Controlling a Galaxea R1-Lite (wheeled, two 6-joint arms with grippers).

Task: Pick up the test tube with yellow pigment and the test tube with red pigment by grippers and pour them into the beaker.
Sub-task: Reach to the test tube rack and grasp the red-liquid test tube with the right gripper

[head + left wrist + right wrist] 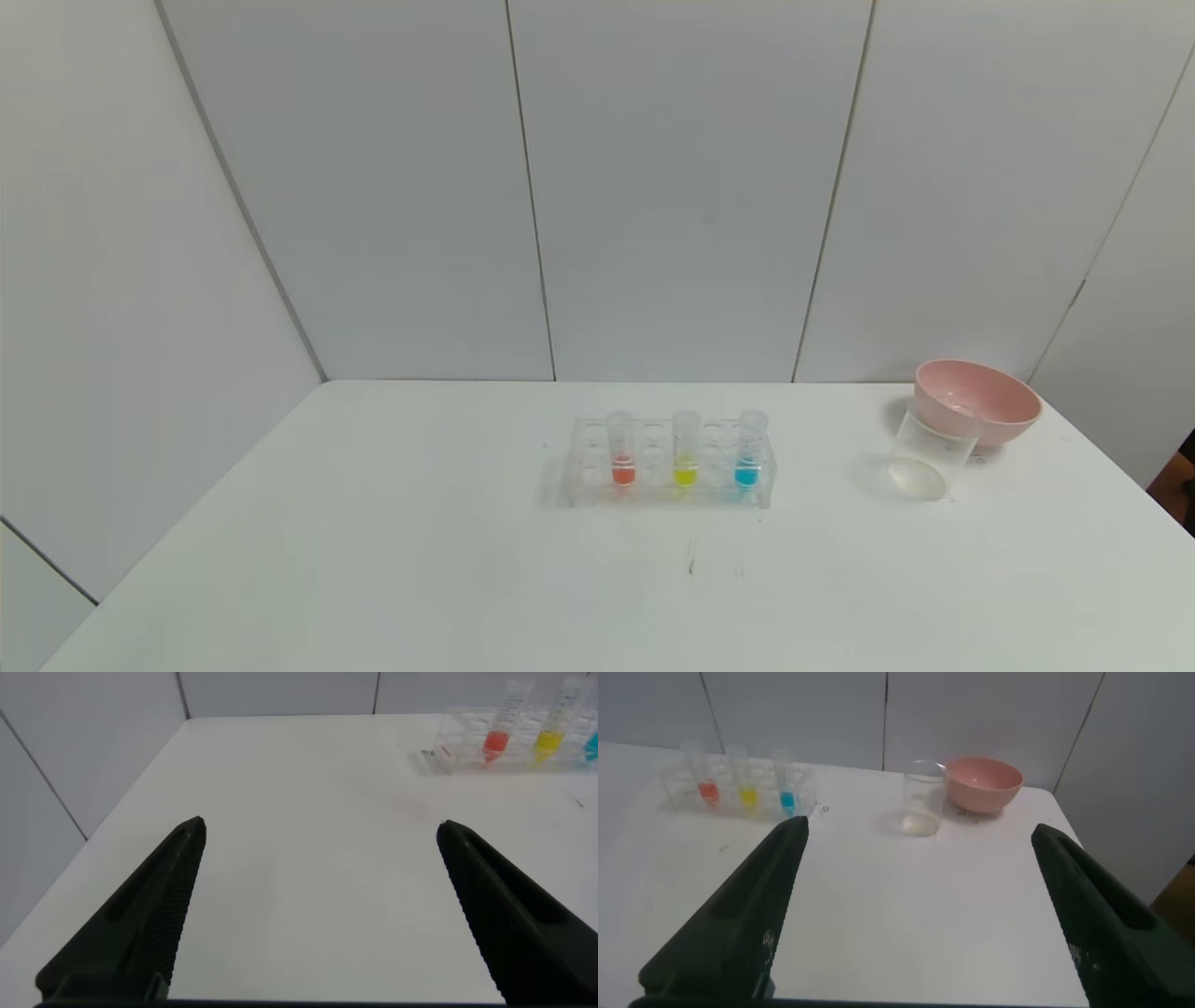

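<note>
The red-pigment test tube [623, 450] and the yellow-pigment test tube [685, 450] stand upright in a clear rack [583, 462] at mid-table, with a blue tube [748, 450] to their right. The clear beaker [929, 455] stands at the right, just in front of the pink bowl. Neither gripper shows in the head view. My left gripper [320, 835] is open and empty over bare table, the red tube [498, 728] and yellow tube [551, 726] far off. My right gripper [920, 833] is open and empty, short of the beaker [922, 800], with the red tube [708, 782] and yellow tube [747, 784] beyond.
A pink bowl [976, 399] stands at the back right, touching or nearly touching the beaker. White walls close the back and left. The table's right edge [1134, 485] runs close to the bowl.
</note>
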